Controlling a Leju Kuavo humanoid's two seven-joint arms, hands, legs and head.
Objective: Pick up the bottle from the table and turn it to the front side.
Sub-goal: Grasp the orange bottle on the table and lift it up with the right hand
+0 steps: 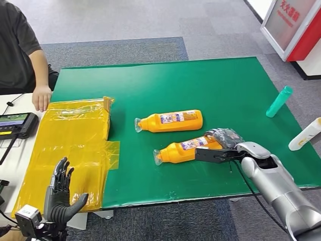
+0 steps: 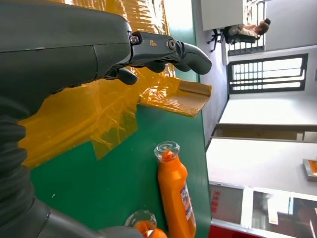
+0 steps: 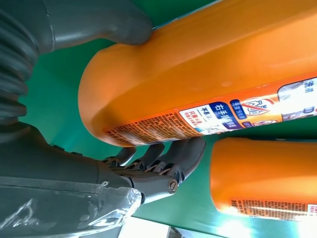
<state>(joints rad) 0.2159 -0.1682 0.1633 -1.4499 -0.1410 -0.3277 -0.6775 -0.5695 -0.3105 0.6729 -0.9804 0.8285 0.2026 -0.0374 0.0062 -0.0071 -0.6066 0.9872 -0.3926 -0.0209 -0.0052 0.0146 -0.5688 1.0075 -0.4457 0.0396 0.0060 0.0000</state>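
At the green table [image 1: 234,85], our right hand [image 1: 223,145] closes round the base of the nearer orange bottle [image 1: 185,148], thumb on one side and fingers [image 3: 176,158] on the other, the bottle lying on its side just in front of a second orange bottle [image 1: 172,121]. We judge the grasp is being set, the lift not yet made; next we must raise it and turn its front label up. Our left hand [image 1: 60,193] hovers by the yellow wrapping [image 1: 68,140], fingers spread, holding nothing

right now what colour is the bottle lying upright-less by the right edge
Teal bottle; clearest in the head view.
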